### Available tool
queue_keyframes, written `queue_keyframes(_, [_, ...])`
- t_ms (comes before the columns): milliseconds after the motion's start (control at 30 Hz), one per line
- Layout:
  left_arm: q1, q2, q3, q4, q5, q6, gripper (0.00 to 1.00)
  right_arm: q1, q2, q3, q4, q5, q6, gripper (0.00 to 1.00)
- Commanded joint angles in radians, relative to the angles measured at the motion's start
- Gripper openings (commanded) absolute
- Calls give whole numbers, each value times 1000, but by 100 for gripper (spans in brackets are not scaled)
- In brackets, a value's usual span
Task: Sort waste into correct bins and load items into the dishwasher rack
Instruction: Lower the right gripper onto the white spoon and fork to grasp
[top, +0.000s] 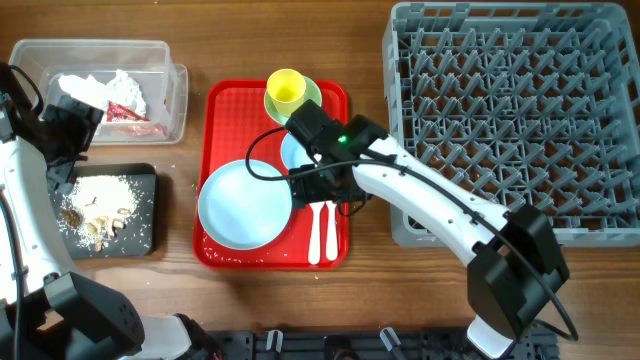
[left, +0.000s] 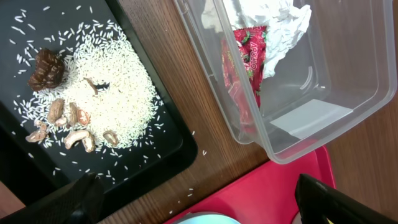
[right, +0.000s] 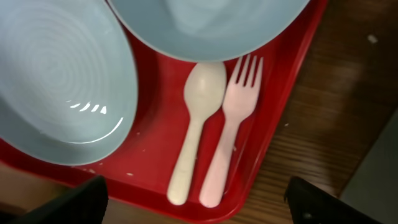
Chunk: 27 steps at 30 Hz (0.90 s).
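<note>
Overhead: the grey dishwasher rack (top: 510, 110) sits on the right of the worktop (top: 370, 290). On the red tray (top: 215, 150) at centre you see a light blue plate (top: 243, 207), a light blue bowl (top: 290, 152), a yellow cup (top: 286, 90) inside a pale green bowl (top: 314, 92), and a spoon (top: 313, 232) just beside a fork (top: 328, 230). The clear tub (top: 170, 95) and the black tray (top: 145, 215) lie on the left.

Left wrist: your left tool (left: 199, 204) hangs wide open and empty. White napkins (left: 267, 25) and a red wrapper (left: 245, 62) lie in the tub. Rice and brown scraps (left: 93, 93) lie on the black tray.

Right wrist: your right tool (right: 208, 202) is spread wide over the spoon and fork handles, gripping nothing.
</note>
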Motion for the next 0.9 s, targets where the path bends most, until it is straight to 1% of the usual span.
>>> queue_keyframes(0, [5, 3, 11, 0, 2, -2, 100, 40, 23, -4, 7, 95, -1, 84])
queue_keyframes(67, [5, 3, 11, 0, 2, -2, 100, 71, 28, -4, 21, 95, 2, 82])
queue_keyframes(100, [5, 3, 11, 0, 1, -2, 100, 88, 35, -4, 35, 95, 9, 78])
queue_keyframes(200, [5, 3, 11, 0, 1, -2, 100, 117, 69, -4, 39, 123, 27, 72])
queue_keyframes(233, [5, 3, 11, 0, 2, -2, 100, 121, 83, -4, 33, 129, 29, 66])
queue_keyframes(267, [5, 3, 11, 0, 1, -2, 100, 122, 110, -4, 32, 128, 30, 63])
queue_keyframes(467, [5, 3, 11, 0, 1, -2, 100, 122, 246, -4, 37, 128, 51, 63])
queue_keyframes(600, [5, 3, 11, 0, 2, -2, 100, 122, 273, -4, 63, 82, 49, 63])
queue_keyframes(733, [5, 3, 11, 0, 1, -2, 100, 122, 281, -4, 68, 76, 47, 62])
queue_keyframes(800, [5, 3, 11, 0, 2, -2, 100, 122, 281, -4, 71, 86, 31, 60])
queue_keyframes(867, [5, 3, 11, 0, 2, -2, 100, 121, 281, 1, 61, 115, 27, 60])
